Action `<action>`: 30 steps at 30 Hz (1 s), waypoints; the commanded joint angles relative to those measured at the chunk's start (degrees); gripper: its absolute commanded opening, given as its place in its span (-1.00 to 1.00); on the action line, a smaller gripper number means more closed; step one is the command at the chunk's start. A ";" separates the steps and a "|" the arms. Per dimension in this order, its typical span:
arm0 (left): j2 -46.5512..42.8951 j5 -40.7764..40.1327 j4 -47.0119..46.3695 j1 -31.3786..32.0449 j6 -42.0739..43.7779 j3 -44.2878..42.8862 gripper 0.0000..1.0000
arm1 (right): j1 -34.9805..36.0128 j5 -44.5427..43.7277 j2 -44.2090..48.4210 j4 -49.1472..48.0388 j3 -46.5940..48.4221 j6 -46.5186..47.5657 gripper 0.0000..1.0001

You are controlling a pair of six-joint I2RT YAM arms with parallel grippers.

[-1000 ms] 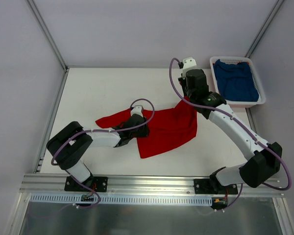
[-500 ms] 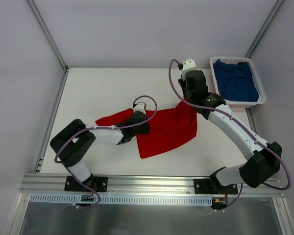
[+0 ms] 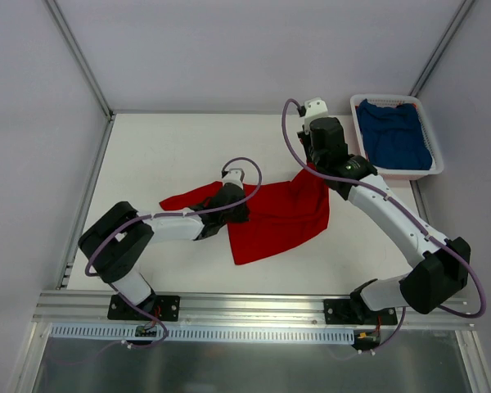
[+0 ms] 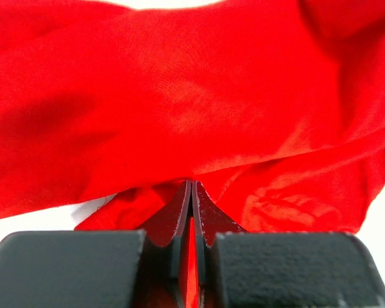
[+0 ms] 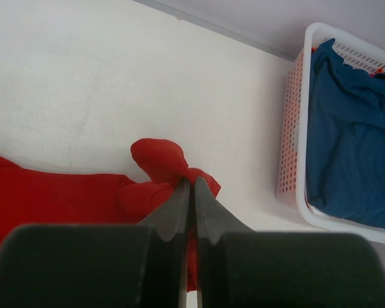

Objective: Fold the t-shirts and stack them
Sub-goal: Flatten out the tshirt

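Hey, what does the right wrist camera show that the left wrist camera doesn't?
Only the right wrist view shows the basket with the blue shirt in it, a wide stretch of bare table, and the right hand shut on a bunched corner of the red shirt. Only the left wrist view shows the left hand, shut on a fold of that shirt, with red cloth filling nearly the whole picture. Both show the red shirt pinched in a shut hand, with some white table beside it.
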State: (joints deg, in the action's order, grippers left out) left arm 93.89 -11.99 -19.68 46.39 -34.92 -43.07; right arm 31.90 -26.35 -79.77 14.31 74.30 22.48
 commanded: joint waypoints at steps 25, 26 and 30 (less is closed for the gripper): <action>-57.04 -25.07 22.14 -0.60 26.30 -18.37 -1.00 | -0.52 -9.33 28.43 -0.86 7.17 3.45 -0.99; -60.19 -26.49 22.32 -0.60 27.52 -17.93 -1.00 | -0.52 -10.21 30.44 -1.64 7.00 4.06 -0.99; -67.24 -33.08 22.32 -0.60 30.17 -16.70 -1.00 | -0.61 -15.21 34.76 -4.89 4.81 5.90 -0.99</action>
State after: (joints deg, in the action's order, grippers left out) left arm 30.06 -36.71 1.83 46.37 -9.76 -59.96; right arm 31.59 -35.35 -47.37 14.72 79.05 25.56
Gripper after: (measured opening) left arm 0.007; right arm 0.029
